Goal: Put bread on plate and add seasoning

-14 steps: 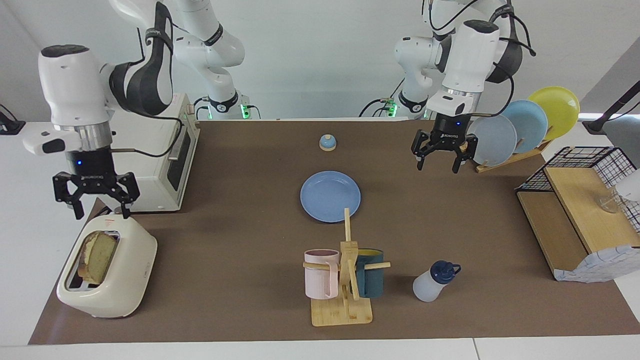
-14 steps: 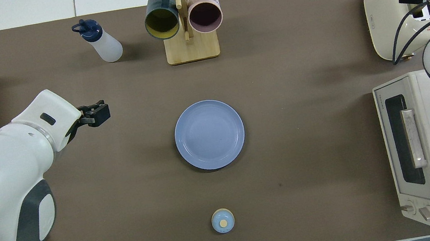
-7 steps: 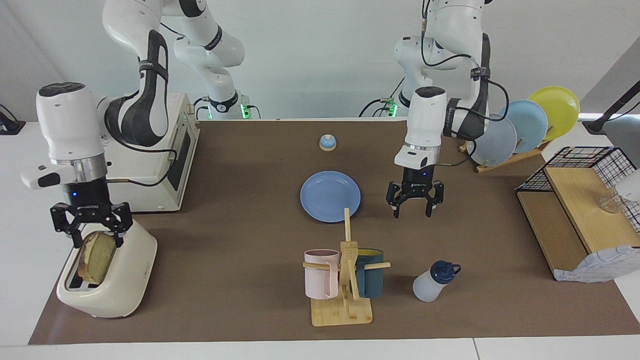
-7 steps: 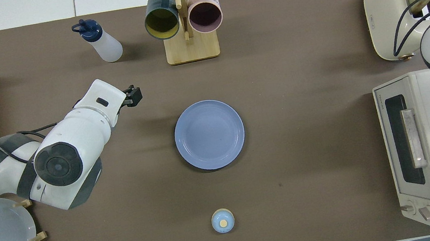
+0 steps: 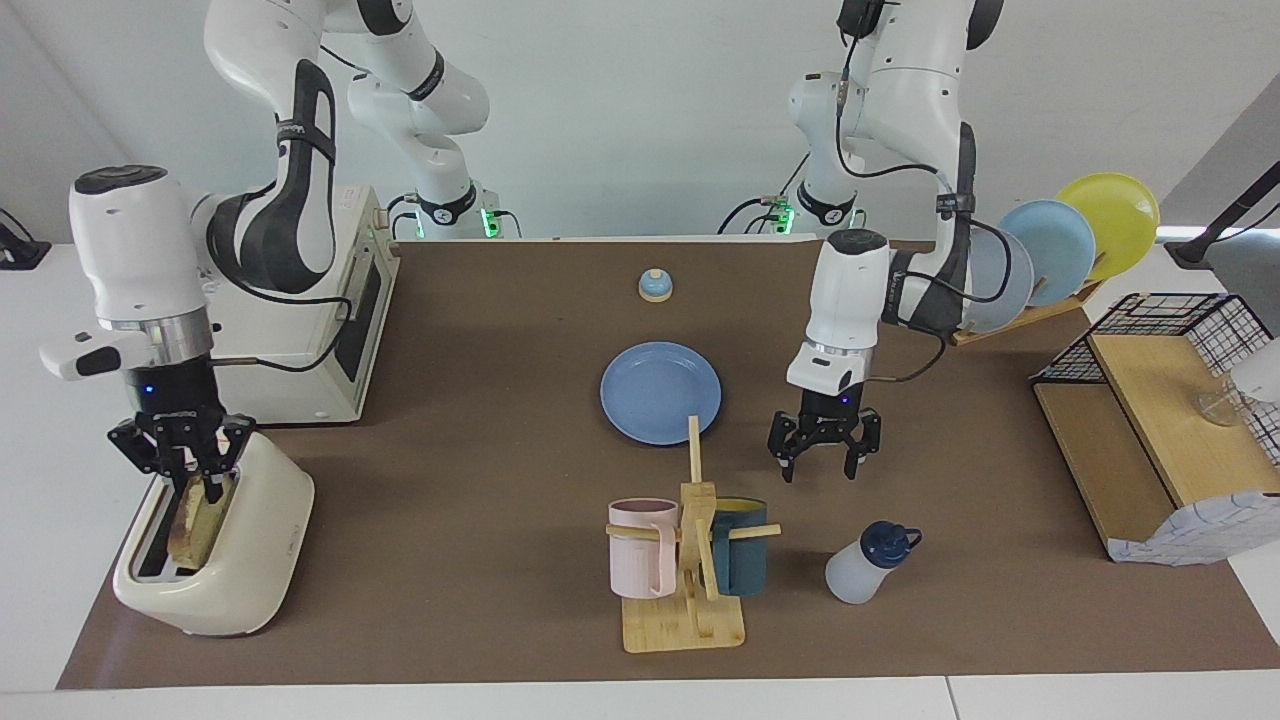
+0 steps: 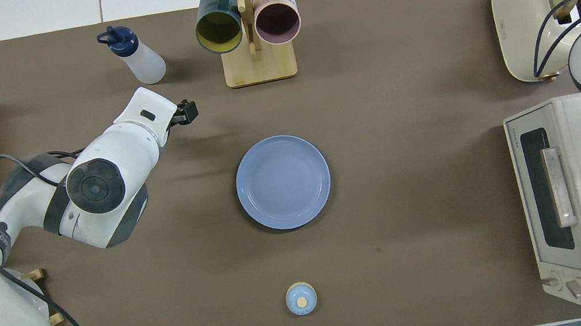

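At lower left of the facing view, the right gripper (image 5: 183, 462) pinches the bread (image 5: 195, 520), half sunk in the toaster (image 5: 250, 560). Mid-frame, the left gripper (image 5: 824, 455) hangs spread above the table, beside the plate (image 5: 660, 392).

Our right gripper (image 5: 182, 462) points down, wrist tilted, fingers drawn close together. Our left gripper (image 5: 824, 452) also points down, forearm sloping slightly, fingers spread apart and holding nothing; it hangs clear of the table.
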`<action>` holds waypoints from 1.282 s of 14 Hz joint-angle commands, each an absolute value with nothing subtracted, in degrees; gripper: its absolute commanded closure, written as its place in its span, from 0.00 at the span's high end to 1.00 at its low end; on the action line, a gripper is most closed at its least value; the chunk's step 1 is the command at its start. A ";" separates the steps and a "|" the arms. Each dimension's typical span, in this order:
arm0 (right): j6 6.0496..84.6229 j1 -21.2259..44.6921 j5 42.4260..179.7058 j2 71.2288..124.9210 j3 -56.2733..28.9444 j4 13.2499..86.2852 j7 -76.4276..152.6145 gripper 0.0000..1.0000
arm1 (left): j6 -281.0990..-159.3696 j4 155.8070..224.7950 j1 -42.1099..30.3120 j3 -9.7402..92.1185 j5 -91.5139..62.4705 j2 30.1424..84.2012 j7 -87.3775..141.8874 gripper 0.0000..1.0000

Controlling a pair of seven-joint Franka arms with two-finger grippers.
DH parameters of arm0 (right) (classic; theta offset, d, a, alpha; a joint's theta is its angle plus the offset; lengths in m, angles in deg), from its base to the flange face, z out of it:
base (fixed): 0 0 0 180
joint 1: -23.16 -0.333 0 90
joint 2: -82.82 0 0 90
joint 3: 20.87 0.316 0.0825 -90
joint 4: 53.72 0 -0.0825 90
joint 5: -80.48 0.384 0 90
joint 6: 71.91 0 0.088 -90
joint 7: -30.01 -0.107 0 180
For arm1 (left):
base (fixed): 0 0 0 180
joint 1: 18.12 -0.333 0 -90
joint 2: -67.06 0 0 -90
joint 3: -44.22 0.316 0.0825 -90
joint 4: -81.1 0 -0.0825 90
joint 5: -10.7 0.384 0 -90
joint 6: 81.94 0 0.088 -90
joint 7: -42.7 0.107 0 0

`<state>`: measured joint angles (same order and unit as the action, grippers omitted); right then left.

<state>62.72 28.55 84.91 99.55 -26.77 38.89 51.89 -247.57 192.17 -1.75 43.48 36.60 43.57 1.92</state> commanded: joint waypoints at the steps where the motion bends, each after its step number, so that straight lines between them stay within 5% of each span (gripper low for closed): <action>1: 47.85 29.93 86.54 103.82 -25.79 25.59 54.71 0.00 | -248.05 187.38 -1.15 44.65 38.48 40.18 0.07 1.00; 6: 34.83 23.54 79.43 106.64 -25.08 11.86 54.35 0.00 | -248.23 182.81 -1.24 46.50 38.91 37.10 -0.19 1.00; 12: 21.44 13.68 76.37 104.89 -25.08 10.17 54.61 0.00 | -249.10 178.93 -1.24 46.68 39.79 33.75 -0.28 1.00; 18: 32.22 -0.55 77.38 94.70 -24.20 31.33 40.14 0.00 | -249.63 176.29 -1.50 46.94 39.62 32.52 -0.46 1.00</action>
